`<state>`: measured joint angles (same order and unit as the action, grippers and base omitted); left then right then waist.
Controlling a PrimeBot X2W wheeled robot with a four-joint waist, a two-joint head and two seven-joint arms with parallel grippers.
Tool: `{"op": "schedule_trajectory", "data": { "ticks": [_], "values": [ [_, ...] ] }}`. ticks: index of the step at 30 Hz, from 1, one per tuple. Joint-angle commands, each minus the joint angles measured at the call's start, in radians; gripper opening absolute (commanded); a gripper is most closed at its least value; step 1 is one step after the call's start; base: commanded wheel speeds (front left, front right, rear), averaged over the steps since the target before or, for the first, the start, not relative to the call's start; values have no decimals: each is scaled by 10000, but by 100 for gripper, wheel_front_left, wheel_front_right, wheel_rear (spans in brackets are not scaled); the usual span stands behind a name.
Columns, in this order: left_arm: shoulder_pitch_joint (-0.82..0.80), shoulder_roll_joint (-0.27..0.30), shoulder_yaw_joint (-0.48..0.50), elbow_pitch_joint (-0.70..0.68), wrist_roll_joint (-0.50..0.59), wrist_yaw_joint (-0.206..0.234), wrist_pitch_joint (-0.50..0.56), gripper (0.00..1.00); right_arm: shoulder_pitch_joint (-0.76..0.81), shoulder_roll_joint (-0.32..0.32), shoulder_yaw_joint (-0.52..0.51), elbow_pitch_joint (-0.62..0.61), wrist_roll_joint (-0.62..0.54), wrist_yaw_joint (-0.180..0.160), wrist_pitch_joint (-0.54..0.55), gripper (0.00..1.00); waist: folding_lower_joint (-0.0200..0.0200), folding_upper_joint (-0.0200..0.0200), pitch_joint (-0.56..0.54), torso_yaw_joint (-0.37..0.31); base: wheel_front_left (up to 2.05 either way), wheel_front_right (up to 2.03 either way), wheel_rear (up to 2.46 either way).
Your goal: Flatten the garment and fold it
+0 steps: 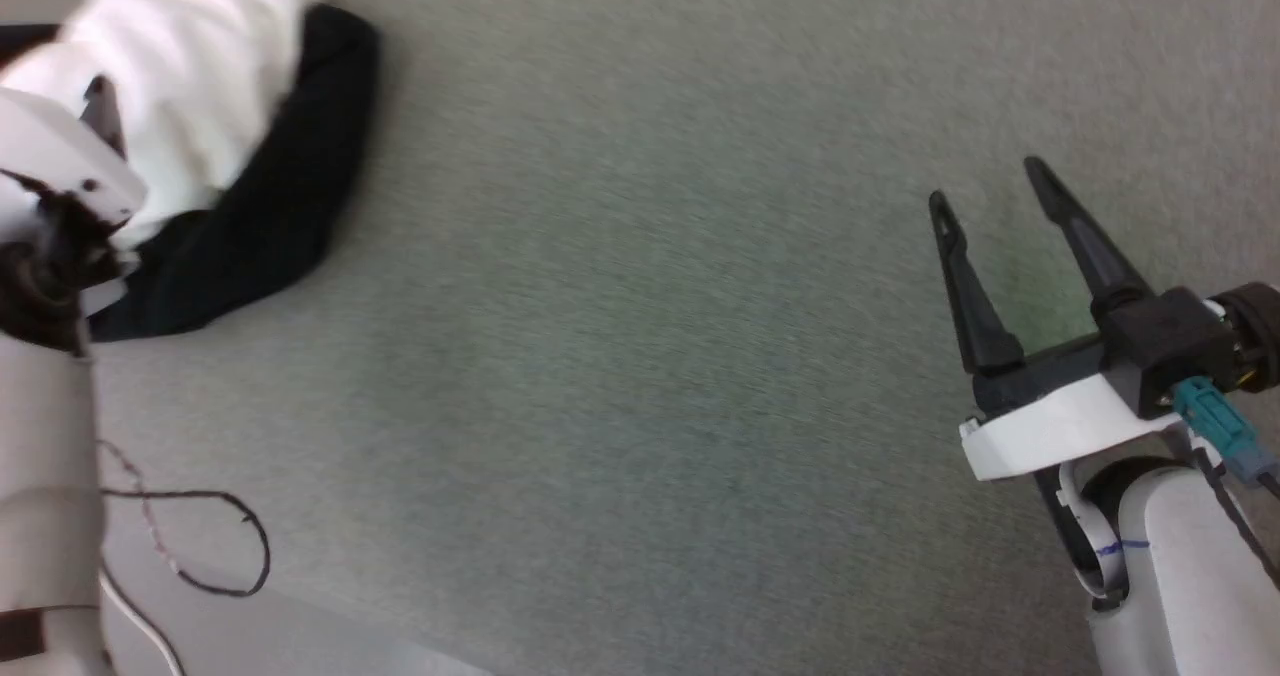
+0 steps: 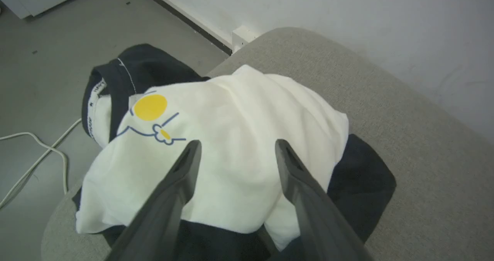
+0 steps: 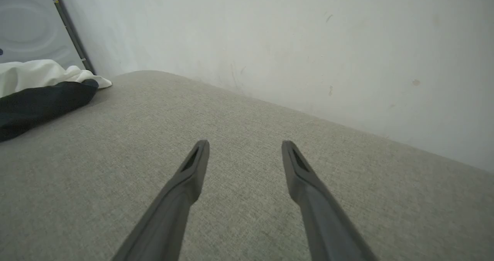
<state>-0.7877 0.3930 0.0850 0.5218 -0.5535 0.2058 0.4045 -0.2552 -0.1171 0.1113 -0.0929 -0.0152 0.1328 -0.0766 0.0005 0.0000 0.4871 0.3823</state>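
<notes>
The garment (image 1: 200,106) lies crumpled in a heap at the far left of the grey padded surface (image 1: 640,356). It is white with black sleeves; a yellow dot and blue lines (image 2: 150,108) show near its black neck trim. My left gripper (image 2: 237,147) hovers just over the white cloth (image 2: 239,122), open, nothing between its fingers. In the head view the left wrist housing (image 1: 55,156) and a dark finger show, in front of the heap. My right gripper (image 1: 985,181) stands open above bare fabric at the right, far from the garment (image 3: 42,87).
The surface has a rounded corner (image 2: 285,35) beside the garment, with grey floor (image 2: 58,41) below and a white cable (image 2: 34,153) on it. A pale wall (image 3: 308,41) runs along the far edge. A thin dark wire (image 1: 210,546) loops near my left forearm.
</notes>
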Motion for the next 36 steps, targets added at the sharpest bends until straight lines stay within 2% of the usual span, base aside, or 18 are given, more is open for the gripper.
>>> {"op": "schedule_trajectory", "data": {
  "ticks": [1,6,12,13,15,17,23,29,33,36],
  "values": [
    [-90,150,90,80,-78,127,281,100,-169,-33,2,-54,71,-21,-80,100,-5,0,1768,-1550,0,0,0],
    [115,498,461,104,-416,657,1457,100,-323,-64,-22,15,168,-21,-262,100,-5,0,2054,-1821,0,0,0],
    [465,731,701,100,-535,920,1739,100,-378,-55,-42,226,214,-21,-410,100,-5,0,1976,-1903,0,0,0],
    [530,779,702,130,-520,904,1719,74,-393,-41,-24,281,221,-21,-440,100,-5,0,1885,-1906,0,0,0],
    [610,1020,777,196,-412,853,1419,0,-415,-7,45,403,254,-21,-512,100,-5,0,1657,-1926,0,0,0],
    [608,1381,833,377,-213,714,898,0,-424,47,107,557,302,-21,-599,100,-5,0,1354,-1959,0,0,0],
    [355,2235,880,818,652,395,-1853,0,-257,280,191,1224,470,-21,-900,100,-5,0,-81,-2080,0,0,0],
    [-239,2970,275,612,1653,-132,-3973,0,132,538,136,1913,670,-21,-1178,100,-5,0,-1682,-2363,0,0,0],
    [-820,3106,-445,-17,2238,-458,-4471,0,487,631,-8,2230,784,-21,-1312,100,-5,0,-2585,-2658,0,0,0],
    [-1300,2930,-1042,-693,2527,-673,-4398,0,737,658,-120,2387,874,-21,-1377,100,-5,0,-3078,-2907,0,0,0]
  ]
}}
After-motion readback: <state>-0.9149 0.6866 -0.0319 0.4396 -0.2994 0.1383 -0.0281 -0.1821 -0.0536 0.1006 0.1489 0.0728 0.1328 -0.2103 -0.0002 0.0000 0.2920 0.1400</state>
